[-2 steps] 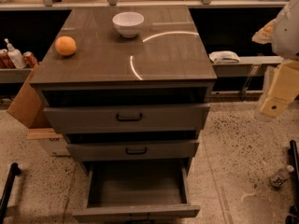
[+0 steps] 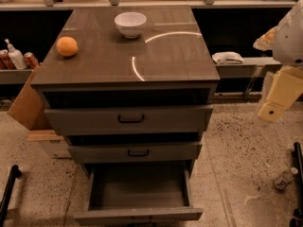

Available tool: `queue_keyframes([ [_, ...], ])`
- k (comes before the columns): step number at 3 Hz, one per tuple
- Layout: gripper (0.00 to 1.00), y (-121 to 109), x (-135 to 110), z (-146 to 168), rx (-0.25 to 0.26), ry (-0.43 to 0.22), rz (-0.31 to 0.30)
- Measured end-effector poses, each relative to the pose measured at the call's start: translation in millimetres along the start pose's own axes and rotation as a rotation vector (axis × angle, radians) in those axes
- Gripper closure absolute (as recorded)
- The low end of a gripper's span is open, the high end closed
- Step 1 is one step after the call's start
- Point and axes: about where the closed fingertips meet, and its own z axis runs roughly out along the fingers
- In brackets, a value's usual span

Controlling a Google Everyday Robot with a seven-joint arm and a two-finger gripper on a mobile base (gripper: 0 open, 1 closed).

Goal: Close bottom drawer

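The grey-brown cabinet (image 2: 128, 56) has three drawers. The bottom drawer (image 2: 137, 215) is pulled far out toward me, and its inside (image 2: 139, 186) is empty. Its handle is cut off at the lower edge of the view. The middle drawer (image 2: 135, 152) and the top drawer (image 2: 128, 118) stand slightly out, each with a black bar handle. My gripper (image 2: 279, 98) hangs at the right edge of the view, beside the cabinet above the height of the top drawer. It is well above and to the right of the bottom drawer and touches nothing.
An orange (image 2: 66, 46) and a white bowl (image 2: 130, 23) sit on the cabinet top. A cardboard box (image 2: 26, 108) leans at the cabinet's left. A shelf on the left holds bottles and cans (image 2: 14, 58). A white cloth (image 2: 228, 57) lies on the right shelf. A small bottle (image 2: 285, 178) lies on the speckled floor.
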Motion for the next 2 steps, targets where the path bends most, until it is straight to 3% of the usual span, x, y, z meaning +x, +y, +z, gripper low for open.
queue_keyframes([
  [2, 0.0, 19, -12, 57, -0.116, -0.122, 0.079],
])
